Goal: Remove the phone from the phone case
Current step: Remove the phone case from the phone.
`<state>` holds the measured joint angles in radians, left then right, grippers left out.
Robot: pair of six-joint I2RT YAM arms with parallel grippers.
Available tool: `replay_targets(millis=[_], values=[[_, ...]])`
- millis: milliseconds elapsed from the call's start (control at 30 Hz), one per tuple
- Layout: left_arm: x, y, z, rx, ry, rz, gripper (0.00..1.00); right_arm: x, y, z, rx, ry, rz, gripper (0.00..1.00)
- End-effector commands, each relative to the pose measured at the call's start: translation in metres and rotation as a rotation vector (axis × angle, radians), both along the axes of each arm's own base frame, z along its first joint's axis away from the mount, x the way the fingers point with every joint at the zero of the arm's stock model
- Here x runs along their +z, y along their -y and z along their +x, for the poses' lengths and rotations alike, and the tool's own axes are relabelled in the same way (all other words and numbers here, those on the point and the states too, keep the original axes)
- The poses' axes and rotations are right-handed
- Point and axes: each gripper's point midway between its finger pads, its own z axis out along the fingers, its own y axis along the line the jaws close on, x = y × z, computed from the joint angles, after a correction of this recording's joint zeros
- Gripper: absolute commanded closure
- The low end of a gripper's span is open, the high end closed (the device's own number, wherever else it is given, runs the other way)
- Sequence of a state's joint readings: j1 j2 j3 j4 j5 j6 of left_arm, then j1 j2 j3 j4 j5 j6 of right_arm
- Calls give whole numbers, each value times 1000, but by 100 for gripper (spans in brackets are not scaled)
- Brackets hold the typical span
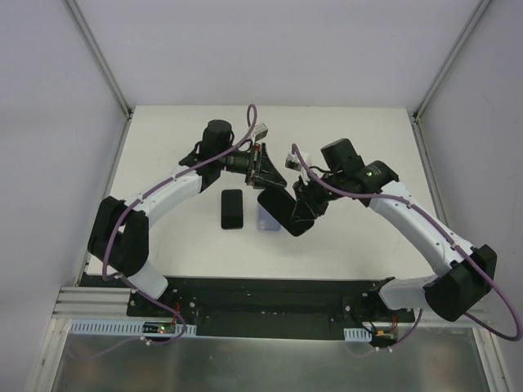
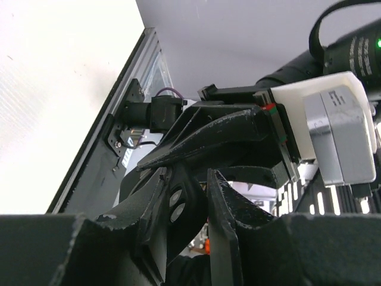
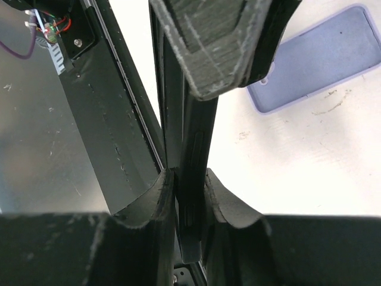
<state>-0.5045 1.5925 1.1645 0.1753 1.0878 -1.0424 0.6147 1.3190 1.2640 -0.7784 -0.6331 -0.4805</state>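
A black phone hangs tilted above the table between both arms. My right gripper is shut on its right-hand long edge; in the right wrist view the thin slab stands pinched between the two pads of that gripper. My left gripper is closed on the phone's upper corner. In the left wrist view that corner, with its camera lenses, sits between the narrow fingers of that gripper. A lilac phone case lies open side up on the table under the phone, and its hollow shows nothing inside.
A second flat black slab lies on the white table left of the lilac case. One finger of the left gripper shows at the top of the right wrist view. Grey walls close in the table, and a black rail runs along its near edge.
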Motion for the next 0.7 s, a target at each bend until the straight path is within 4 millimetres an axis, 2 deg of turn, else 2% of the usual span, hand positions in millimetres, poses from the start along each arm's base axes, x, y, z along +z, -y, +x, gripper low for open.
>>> replay_targets(millis=[0, 400, 533, 667], values=[[-57, 5, 20, 191, -285, 177, 100, 67, -24, 31, 29, 291, 149, 100], [-58, 7, 23, 196, -277, 195, 100, 60, -25, 34, 27, 309, 116, 100], [-43, 6, 25, 176, -184, 170, 100, 52, -24, 32, 31, 295, 108, 100], [-27, -8, 36, 159, -38, 151, 100, 51, -22, 27, 35, 266, 132, 100]])
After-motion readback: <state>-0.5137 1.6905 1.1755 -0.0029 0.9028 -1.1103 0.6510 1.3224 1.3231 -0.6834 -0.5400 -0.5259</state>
